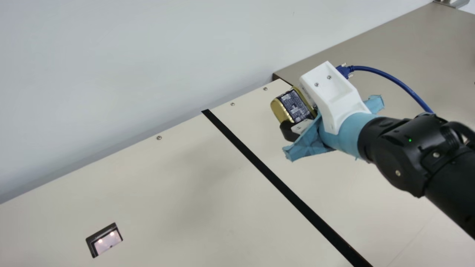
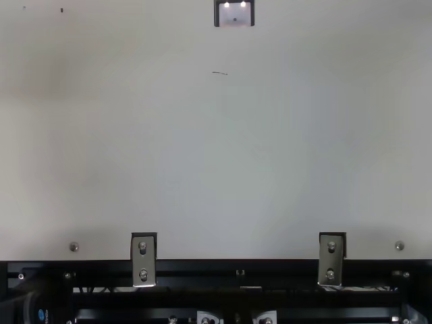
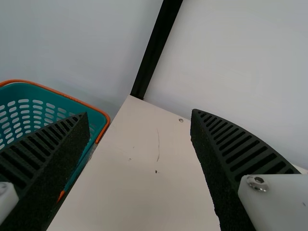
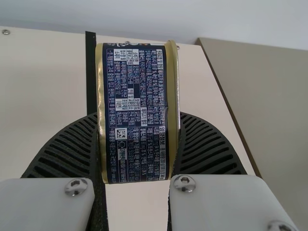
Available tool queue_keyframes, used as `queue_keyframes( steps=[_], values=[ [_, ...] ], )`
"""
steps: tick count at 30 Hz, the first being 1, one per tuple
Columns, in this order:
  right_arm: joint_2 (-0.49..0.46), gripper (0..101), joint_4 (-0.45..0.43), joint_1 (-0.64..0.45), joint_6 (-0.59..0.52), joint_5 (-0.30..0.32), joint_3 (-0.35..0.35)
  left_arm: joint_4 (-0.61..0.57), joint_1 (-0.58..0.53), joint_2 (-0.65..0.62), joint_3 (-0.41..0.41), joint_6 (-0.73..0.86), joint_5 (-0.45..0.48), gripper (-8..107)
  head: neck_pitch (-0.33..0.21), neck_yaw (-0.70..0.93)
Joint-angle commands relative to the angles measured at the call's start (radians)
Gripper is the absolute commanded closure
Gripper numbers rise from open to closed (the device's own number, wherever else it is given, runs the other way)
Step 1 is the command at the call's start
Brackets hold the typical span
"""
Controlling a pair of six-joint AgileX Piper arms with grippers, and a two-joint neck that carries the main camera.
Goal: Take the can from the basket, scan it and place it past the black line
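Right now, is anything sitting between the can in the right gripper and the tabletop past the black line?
Nothing visible stands in the way. In the main view, the right gripper holds the can on the right side of the black line, seemingly over the tabletop there.

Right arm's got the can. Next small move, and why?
I'd likely lower the can toward the table before opening the right gripper. It's clamped between the ribbed fingers, looks to be off the surface, and sits right of the black line in the main view. Assumes it's scanned; I can't tell.
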Motion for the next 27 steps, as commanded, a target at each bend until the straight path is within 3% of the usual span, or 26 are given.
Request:
queue_keyframes(
  steps=[1, 16, 27],
  values=[
    [0.007, 101, 0.063, -0.034, -0.086, -0.004, -0.003, 0.000, 0.000, 0.000, 0.000, 0.000, 0.000, 9, -0.037, -0.028],
    [0.111, 101, 0.372, -0.242, -0.498, 0.011, -0.033, 0.000, 0.000, 0.000, 0.000, 0.000, 0.000, 9, -0.037, -0.028],
    [0.221, 101, 0.536, -0.399, -0.790, 0.105, -0.070, 0.000, 0.000, 0.000, 0.000, 0.000, 0.000, 9, -0.037, -0.028]
  ],
)
